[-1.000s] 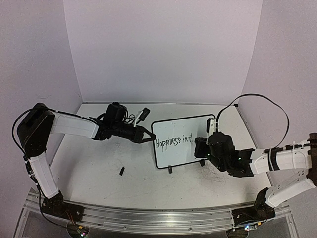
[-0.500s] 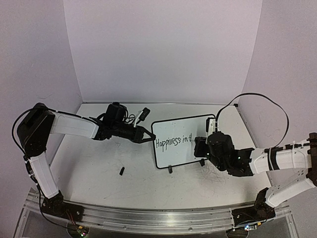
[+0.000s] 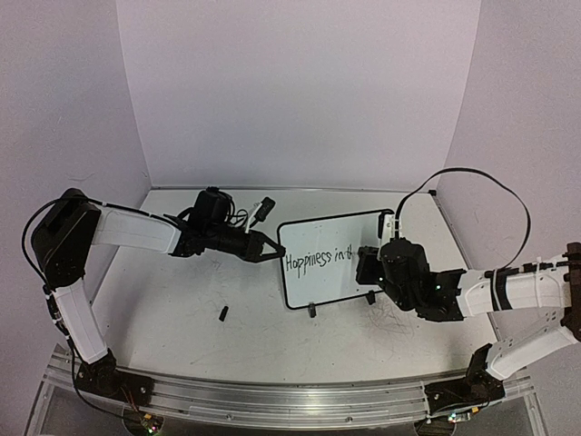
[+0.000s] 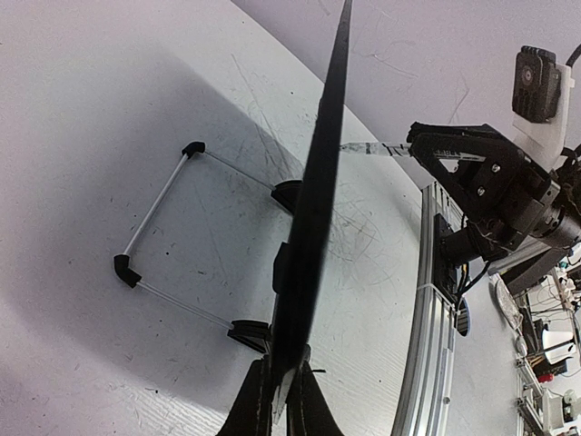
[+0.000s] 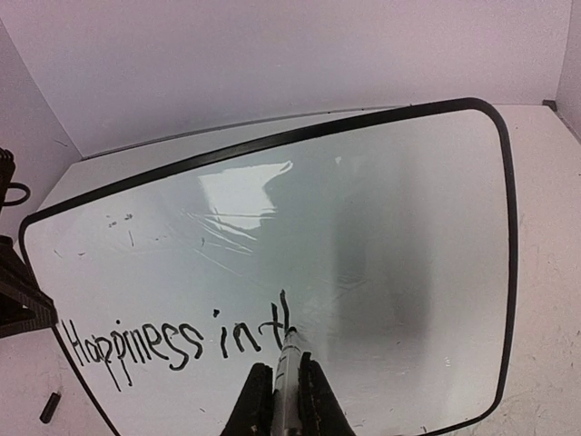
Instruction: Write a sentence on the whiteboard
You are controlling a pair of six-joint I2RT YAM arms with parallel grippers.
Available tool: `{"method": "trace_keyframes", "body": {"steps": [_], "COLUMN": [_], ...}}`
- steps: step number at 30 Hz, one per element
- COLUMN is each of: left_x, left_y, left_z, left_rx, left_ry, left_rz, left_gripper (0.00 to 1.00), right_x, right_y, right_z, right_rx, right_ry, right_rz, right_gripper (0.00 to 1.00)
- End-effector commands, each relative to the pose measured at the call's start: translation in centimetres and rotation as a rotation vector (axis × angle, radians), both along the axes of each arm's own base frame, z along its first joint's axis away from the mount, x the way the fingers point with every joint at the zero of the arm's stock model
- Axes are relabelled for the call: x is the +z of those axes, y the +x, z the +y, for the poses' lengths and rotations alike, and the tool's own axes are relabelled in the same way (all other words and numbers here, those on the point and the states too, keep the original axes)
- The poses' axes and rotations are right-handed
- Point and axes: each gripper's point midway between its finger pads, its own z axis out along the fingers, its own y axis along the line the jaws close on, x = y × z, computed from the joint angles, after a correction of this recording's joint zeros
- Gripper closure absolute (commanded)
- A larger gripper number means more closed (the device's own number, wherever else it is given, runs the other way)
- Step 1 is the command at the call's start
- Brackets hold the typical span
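A small black-framed whiteboard [image 3: 331, 263] stands upright on its feet just right of centre in the overhead view, on a scuffed white tabletop [image 3: 172, 318], with a robot arm at each side. The left tool [image 3: 270, 252], reaching in from the left of the frame, is pressed together on the board's left edge and pinches the thin frame between its two fingers. From its own wrist camera the board appears edge-on as a dark blade rising from the bottom centre of the picture. A wire stand [image 4: 159, 227] with black corner pieces lies flat on the tabletop behind it, at the left of that frame.

The right tool [image 3: 368, 265], in front of the board's face, is closed on a slim marker [image 5: 289, 359], which juts up from the bottom centre of the right wrist picture. The marker's tip touches the writing face. The sentence [image 5: 172, 343] runs in one row of thin black handwriting across the lower left of that picture and reads "Happiness in th". The marker's tip sits at the foot of the last letter. The rest of the board's face to the right is bare and shows a pale glare near its middle.

A small black piece [image 3: 223, 313] lies by itself on the tabletop, lower left of the board and well apart from it.
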Motion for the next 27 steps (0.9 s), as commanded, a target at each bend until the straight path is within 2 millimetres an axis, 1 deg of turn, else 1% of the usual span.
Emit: {"method": "trace_keyframes", "body": {"steps": [1, 7, 12, 18, 23, 27], "left_x": [1.3, 1.3, 1.3, 1.3, 1.1, 1.1], "left_y": [-1.3, -1.4, -1.4, -1.4, -1.4, -1.4], "left_z": [-0.5, -0.5, -0.6, -0.6, -0.6, -0.6], "left_rx": [-0.034, -0.035, -0.037, -0.037, -0.037, -0.037], "left_ry": [0.003, 0.002, 0.002, 0.004, 0.005, 0.006], "left_rz": [0.004, 0.005, 0.005, 0.005, 0.008, 0.009], "left_gripper": [1.0, 1.0, 1.0, 1.0, 1.0, 1.0], "right_x": [2.3, 1.6, 0.2, -0.8, -1.0, -0.5], "right_y": [1.0, 0.7, 0.3, -0.3, -0.5, -0.4], "right_z": [-0.4, -0.9, -0.6, -0.9, -1.2, -0.9], "right_rx": [-0.05, -0.055, -0.032, -0.033, -0.036, -0.031], "right_ry": [0.018, 0.013, 0.018, 0.021, 0.023, 0.028], "right_rz": [-0.054, -0.034, 0.005, 0.032, 0.039, 0.03], "right_gripper": [1.0, 1.0, 1.0, 1.0, 1.0, 1.0]}}
